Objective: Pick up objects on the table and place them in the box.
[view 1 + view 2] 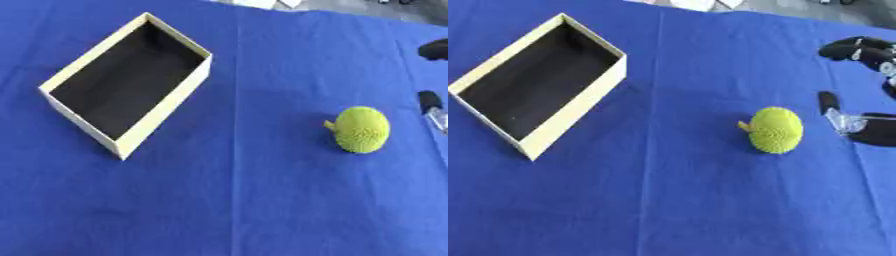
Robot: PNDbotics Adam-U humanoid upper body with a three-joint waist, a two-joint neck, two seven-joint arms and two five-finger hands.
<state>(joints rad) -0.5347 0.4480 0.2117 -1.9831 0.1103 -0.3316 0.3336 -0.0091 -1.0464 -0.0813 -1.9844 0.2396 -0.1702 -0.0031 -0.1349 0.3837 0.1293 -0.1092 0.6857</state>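
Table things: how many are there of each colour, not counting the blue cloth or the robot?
Yellow-green: 1, the bumpy fruit
Cream with a dark inside: 1, the box
Total: 2

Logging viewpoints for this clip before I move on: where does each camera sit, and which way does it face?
Left eye view: in the robot's head, looking down at the blue tablecloth, the open box and the yellow-green spiky fruit; only fingertips of the right hand at the right edge.
Right eye view: same head, set slightly rightward, same downward look; more of the right hand shows, open beside the fruit without touching it.
Shared: box, fruit, cloth. The left hand shows in neither.
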